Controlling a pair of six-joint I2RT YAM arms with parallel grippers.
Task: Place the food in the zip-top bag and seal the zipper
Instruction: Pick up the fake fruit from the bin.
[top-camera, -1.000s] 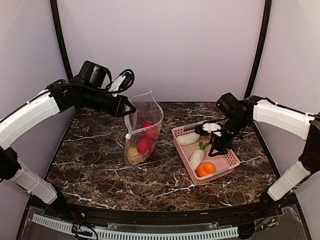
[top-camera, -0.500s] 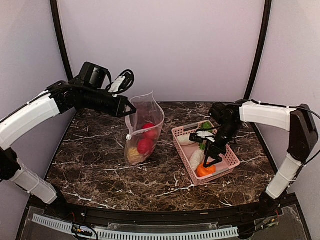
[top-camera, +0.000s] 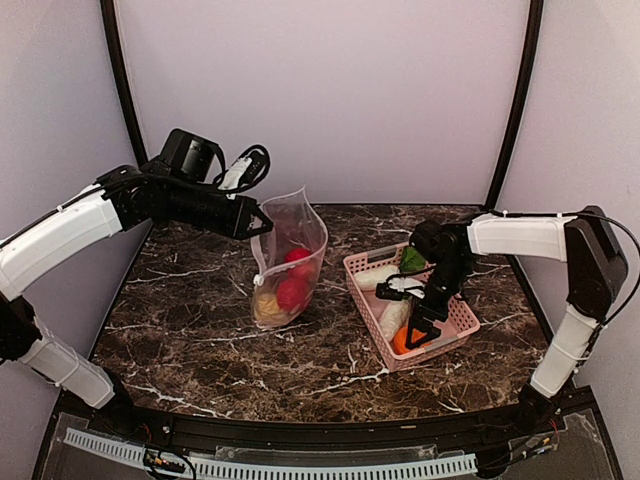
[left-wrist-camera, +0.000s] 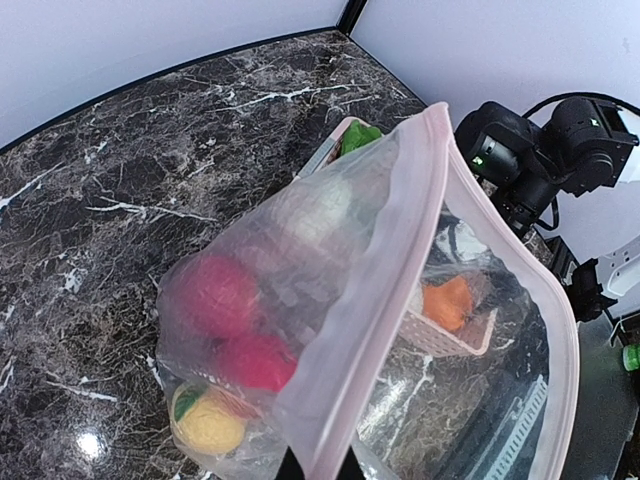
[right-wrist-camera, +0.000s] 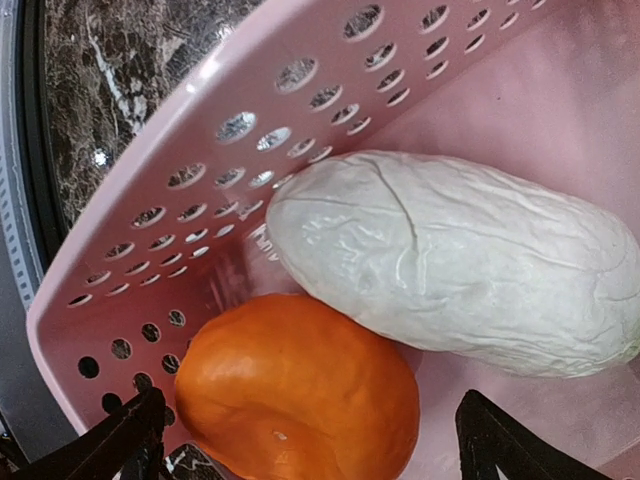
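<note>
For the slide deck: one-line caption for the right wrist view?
Open right gripper with fingers either side of the orange, white radish beside it, in the pink basket.

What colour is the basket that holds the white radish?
The basket is pink, with round holes in its wall; the right wrist view shows it best.

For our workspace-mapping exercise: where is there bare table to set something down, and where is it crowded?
Bare marble lies left of the zip-top bag and along the near edge. The pink basket is crowded: radishes, orange, right gripper.
</note>
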